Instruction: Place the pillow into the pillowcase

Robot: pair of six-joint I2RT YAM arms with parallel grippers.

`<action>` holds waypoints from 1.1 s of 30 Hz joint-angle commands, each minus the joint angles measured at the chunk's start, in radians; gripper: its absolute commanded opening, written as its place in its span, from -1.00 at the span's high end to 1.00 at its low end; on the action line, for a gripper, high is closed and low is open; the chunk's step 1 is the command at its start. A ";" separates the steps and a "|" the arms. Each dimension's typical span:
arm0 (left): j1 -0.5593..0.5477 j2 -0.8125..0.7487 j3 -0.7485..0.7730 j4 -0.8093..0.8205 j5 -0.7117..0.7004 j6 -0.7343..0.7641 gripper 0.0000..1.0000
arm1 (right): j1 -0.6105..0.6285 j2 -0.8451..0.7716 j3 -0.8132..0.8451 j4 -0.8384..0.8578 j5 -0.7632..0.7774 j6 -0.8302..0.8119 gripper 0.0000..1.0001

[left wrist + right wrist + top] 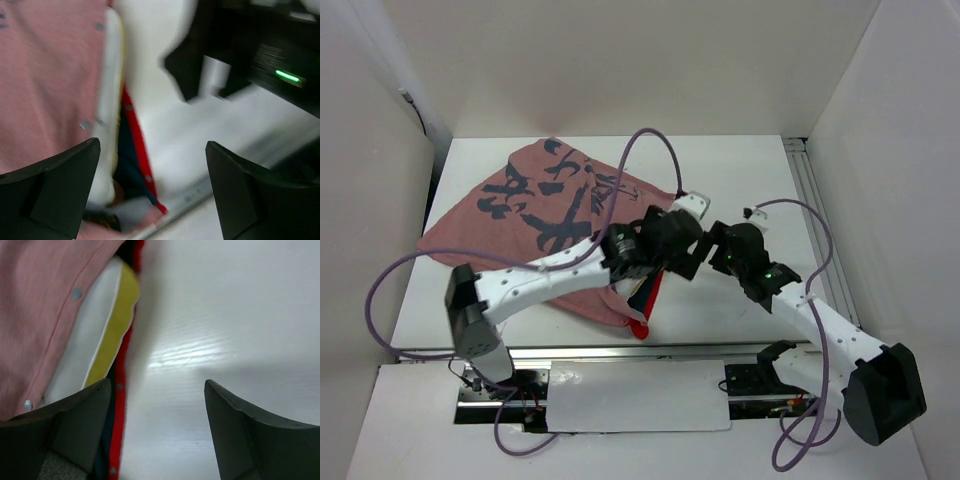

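The pillowcase (535, 215) lay on the left half of the table (750, 170), pink lettered face up, with a strip of its red face (638, 325) showing at the near right corner. The left arm (530, 285) reached over it towards the middle. In the left wrist view, the left gripper (152, 145) had its fingers spread wide with nothing pinched between them. It hung over the mouth of the pillowcase, where the pillow (107, 100) showed as a white band between the pink top layer and the red lower edge (137, 135). That view was blurred.

The right gripper (157, 382) was just beside the left one over the same edge. Its fingers were also held wide apart and gripped nothing, with bare table below them. In its view the pillow sat inside the pillowcase. Its white side and yellow seam (117, 325) peeked out under the pink hem, which carried small grey snaps (76, 292). The right arm (830, 330) ran back to the near right corner.
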 commanded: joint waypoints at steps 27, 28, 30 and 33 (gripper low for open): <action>0.366 0.604 0.498 0.025 0.044 0.358 0.37 | -0.328 -0.009 -0.073 0.172 -0.524 -0.164 -0.43; 0.366 0.594 0.508 0.025 0.056 0.358 0.37 | -0.313 0.017 -0.073 0.185 -0.524 -0.155 -0.43; 0.366 0.581 0.508 0.025 0.056 0.367 0.25 | -0.283 0.040 -0.060 0.211 -0.524 -0.155 -0.43; 0.366 0.557 0.497 0.035 0.116 0.377 -0.07 | -0.260 0.081 -0.035 0.231 -0.504 -0.155 -0.43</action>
